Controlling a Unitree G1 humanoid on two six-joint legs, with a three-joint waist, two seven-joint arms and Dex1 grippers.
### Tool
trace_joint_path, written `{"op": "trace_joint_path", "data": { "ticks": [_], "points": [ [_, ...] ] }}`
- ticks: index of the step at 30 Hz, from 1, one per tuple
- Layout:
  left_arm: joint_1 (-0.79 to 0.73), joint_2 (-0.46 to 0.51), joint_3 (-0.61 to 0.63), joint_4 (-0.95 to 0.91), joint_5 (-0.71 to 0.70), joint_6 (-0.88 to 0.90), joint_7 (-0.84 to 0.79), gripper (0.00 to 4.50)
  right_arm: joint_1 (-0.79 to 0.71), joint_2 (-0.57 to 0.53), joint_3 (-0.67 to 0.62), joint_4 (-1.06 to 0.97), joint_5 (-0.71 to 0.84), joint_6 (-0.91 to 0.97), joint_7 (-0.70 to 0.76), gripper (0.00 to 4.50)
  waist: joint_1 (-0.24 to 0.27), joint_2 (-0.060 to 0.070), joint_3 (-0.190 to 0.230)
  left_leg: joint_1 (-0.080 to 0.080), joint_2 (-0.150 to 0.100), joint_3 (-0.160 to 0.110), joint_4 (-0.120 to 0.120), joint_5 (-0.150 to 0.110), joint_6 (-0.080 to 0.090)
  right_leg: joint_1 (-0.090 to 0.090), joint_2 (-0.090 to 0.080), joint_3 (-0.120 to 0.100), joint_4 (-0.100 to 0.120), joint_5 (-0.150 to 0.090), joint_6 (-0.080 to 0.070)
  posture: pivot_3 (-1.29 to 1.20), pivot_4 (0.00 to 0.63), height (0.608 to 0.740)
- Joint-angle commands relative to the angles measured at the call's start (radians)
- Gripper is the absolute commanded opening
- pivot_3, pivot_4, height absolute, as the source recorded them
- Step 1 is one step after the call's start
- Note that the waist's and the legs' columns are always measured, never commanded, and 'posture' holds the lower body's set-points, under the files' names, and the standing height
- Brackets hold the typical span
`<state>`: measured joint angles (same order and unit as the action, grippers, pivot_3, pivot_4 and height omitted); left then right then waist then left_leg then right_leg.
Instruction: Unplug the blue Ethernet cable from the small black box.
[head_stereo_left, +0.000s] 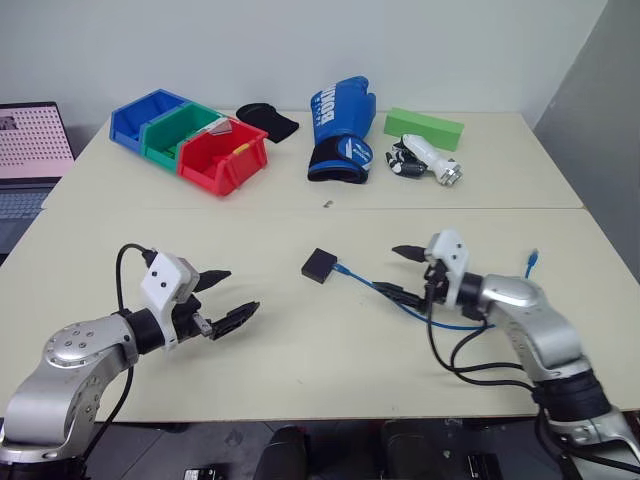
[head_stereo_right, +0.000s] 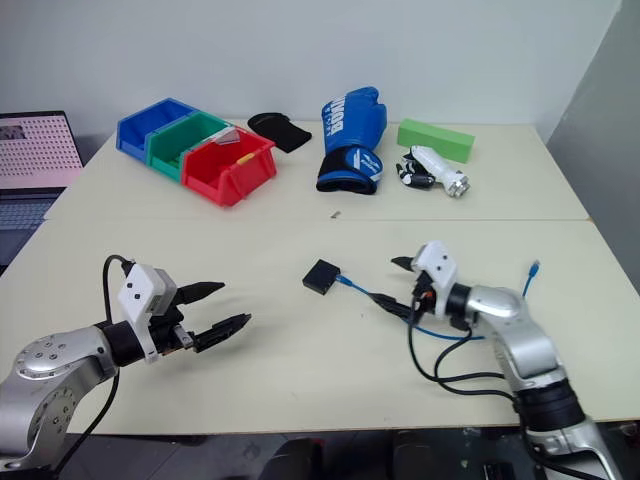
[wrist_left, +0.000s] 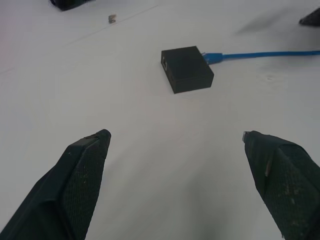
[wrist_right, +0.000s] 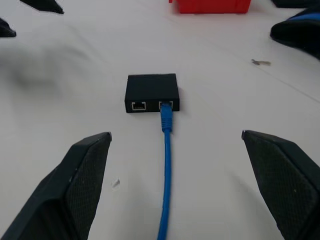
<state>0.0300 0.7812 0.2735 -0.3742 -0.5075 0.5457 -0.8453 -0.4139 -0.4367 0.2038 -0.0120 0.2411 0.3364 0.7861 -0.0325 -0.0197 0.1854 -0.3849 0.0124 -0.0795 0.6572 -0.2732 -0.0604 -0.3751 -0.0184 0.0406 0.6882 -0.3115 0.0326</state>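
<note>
The left claw (head_stereo_left: 222, 298) hangs just above the pale surface (head_stereo_left: 300, 350) at the near left, its two black fingers spread wide with nothing between them, pointing toward the middle. Behind it, at the far left, sit a laptop (head_stereo_left: 30, 150) and a row of three bins, blue (head_stereo_left: 145, 118), green (head_stereo_left: 180, 132) and red (head_stereo_left: 222, 155). A floppy black fabric piece (head_stereo_left: 268, 120) lies just past the bins, and a blue boxing glove (head_stereo_left: 340, 128) stands right of it.

Near the centre of the surface rests the small black box (head_stereo_left: 318, 265), flat and apart from both claws. The blue Ethernet cable (wrist_right: 166, 165) is plugged into one of two ports on the side of the box that faces the right wrist camera; the port beside it is bare. From there the cord runs along the surface to the right, under the right arm, and its free plug (head_stereo_left: 533, 260) lies further right.

The right claw (head_stereo_left: 398, 270) is also spread wide and holds nothing, straddling the cable without touching it. At the far right lie a green block (head_stereo_left: 424, 127) and a white gadget (head_stereo_left: 430, 160).
</note>
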Motion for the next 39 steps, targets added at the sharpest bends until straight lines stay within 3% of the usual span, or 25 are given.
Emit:
{"op": "trace_joint_path", "data": {
  "ticks": [1,8,11,18,28,39],
  "points": [
    [-0.011,0.041,-0.015,-0.001,0.0,-0.007,-0.048,4.5,-0.073,0.07,0.064,0.154,-0.103,-0.094,-0.046,4.42,0.0,0.0,0.0,0.0,0.0,0.0,0.0,0.0,0.0,0.0,0.0,0.0,0.001,0.0,0.0,0.0,0.15,0.74],
    [-0.019,0.044,-0.014,0.003,-0.009,0.005,-0.055,4.5,-0.16,0.157,0.091,0.329,-0.161,-0.148,-0.048,4.42,0.0,0.001,0.0,0.0,0.0,0.0,0.0,0.0,0.0,-0.001,0.0,0.0,0.0,0.0,0.0,0.0,0.15,0.74],
    [-0.022,0.038,-0.008,0.003,-0.019,0.02,-0.049,4.5,-0.179,0.175,0.094,0.358,-0.179,-0.156,-0.052,3.93,-0.001,0.001,0.0,0.0,0.0,0.0,0.0,0.0,0.0,-0.001,0.0,0.0,0.001,0.0,0.0,0.0,0.15,0.74],
    [-0.029,0.034,-0.009,0.02,-0.017,0.022,-0.046,4.5,-0.207,0.174,0.103,0.373,-0.213,-0.135,-0.026,2.19,-0.002,0.001,0.0,0.001,0.0,0.0,0.0,0.0,0.0,-0.001,0.0,0.0,0.002,0.0,0.0,0.0,0.15,0.74],
    [-0.087,-0.012,-0.008,0.084,-0.07,0.08,-0.033,4.5,-0.234,0.13,0.124,0.307,-0.251,-0.197,0.048,0.13,0.0,0.001,0.001,0.0,0.0,0.0,0.0,0.0,0.0,-0.001,0.0,0.0,0.002,0.0,0.0,0.0,0.15,0.74],
    [-0.159,-0.06,0.041,0.08,-0.377,0.352,-0.043,4.5,-0.287,0.023,0.165,0.202,-0.282,-0.657,0.214,0.1,-0.003,0.001,0.001,-0.001,0.001,0.0,0.0,0.0,0.0,-0.002,0.0,0.0,0.003,0.0,0.0,0.0,0.15,0.74]
  ]
}}
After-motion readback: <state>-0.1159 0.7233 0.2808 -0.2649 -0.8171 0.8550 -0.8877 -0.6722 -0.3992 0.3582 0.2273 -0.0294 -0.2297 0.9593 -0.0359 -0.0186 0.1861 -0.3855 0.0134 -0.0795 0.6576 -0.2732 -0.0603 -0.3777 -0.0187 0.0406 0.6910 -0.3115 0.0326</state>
